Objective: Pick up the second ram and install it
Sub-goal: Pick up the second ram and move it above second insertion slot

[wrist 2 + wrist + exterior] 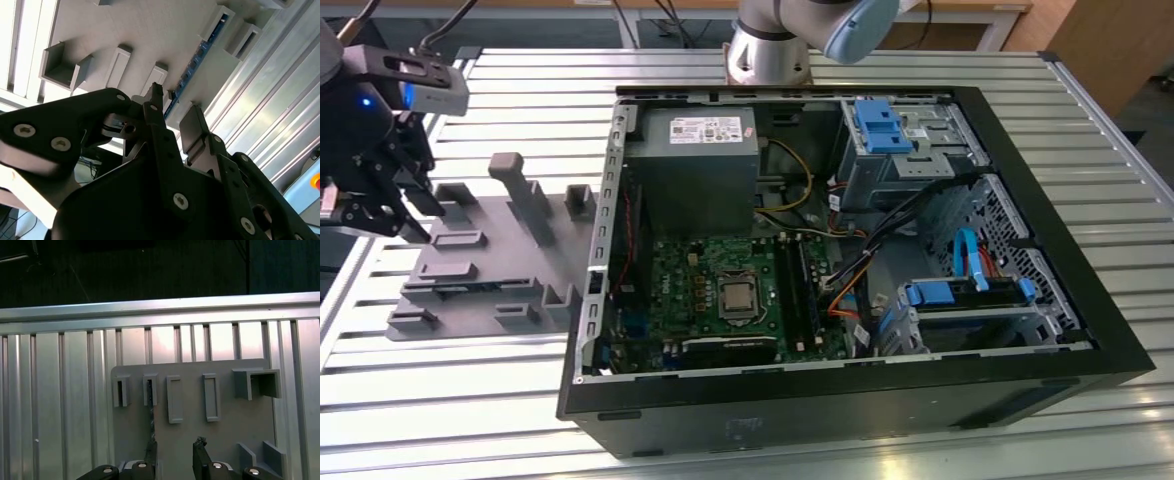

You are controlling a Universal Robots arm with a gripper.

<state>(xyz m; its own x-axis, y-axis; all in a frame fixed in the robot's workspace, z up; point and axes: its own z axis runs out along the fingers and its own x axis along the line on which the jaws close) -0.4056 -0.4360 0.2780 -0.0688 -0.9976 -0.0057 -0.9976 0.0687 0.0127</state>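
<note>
An open computer case point(854, 405) fills the middle of the slatted metal table point(454, 420). A grey holder tray point(487, 262) lies just beside it, toward the table's edge on the exterior view's left. The gripper point(176, 444) hangs over that tray with its jaws spread apart and gripping nothing, while the second ram point(199, 54) stands on edge in a tray slot, below the fingertips.

Power supply label point(706, 128): print illegible. No other readable text.
</note>
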